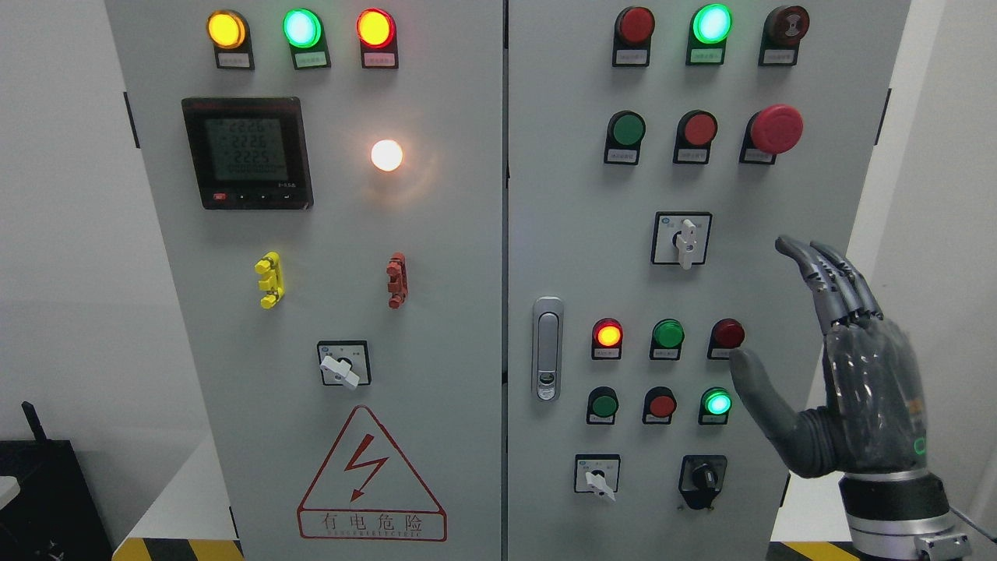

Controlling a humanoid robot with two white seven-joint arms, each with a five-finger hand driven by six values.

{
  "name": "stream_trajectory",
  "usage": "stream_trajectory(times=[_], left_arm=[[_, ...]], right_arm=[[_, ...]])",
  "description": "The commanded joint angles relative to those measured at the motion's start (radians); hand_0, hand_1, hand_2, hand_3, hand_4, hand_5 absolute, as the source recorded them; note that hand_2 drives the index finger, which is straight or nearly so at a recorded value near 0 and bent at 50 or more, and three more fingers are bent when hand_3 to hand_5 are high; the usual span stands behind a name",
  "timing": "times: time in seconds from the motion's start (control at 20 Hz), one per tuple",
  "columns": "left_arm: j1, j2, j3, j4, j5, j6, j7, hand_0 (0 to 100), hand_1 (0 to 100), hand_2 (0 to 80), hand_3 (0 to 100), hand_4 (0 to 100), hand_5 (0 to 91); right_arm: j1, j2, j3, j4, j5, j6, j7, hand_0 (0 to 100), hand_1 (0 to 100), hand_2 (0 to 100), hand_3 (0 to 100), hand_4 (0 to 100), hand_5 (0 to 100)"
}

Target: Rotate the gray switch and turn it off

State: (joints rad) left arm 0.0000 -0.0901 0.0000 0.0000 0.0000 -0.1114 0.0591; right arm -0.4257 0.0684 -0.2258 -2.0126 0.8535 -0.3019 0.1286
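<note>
A grey electrical cabinet fills the head view. Three rotary switches with pale grey-white handles sit on square plates. One (685, 240) is at mid right with its handle pointing down. One (598, 477) is at lower right, turned down-right. One (343, 366) is on the left door, also turned down-right. My right hand (787, 327) is raised at the right, in front of the cabinet's right edge. Its fingers are straight and its thumb is spread, and it holds nothing. The thumb tip is just below a dark red lamp (728, 333). The hand touches no switch.
A black key-type selector (702, 477) sits at lower right, near my wrist. A red mushroom stop button (776, 128), several lit and unlit lamps and buttons, a door latch (547, 348), a meter display (247, 152) and a high-voltage warning triangle (371, 474) are on the doors.
</note>
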Motion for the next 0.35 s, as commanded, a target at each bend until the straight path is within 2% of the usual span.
stream_trajectory(times=[0.0, 0.3], left_arm=[[-0.009, 0.0, 0.008, -0.025, 0.02, -0.001, -0.001, 12, 39, 0.0, 0, 0, 0.0], [-0.009, 0.0, 0.008, -0.025, 0.02, -0.001, -0.001, 12, 39, 0.0, 0, 0, 0.0]], right_arm=[[0.004, -0.001, -0.023, -0.012, -0.001, -0.002, 0.016, 20, 0, 8, 9, 4, 1], [0.004, -0.001, -0.021, -0.012, -0.001, -0.002, 0.017, 20, 0, 8, 10, 5, 2]])
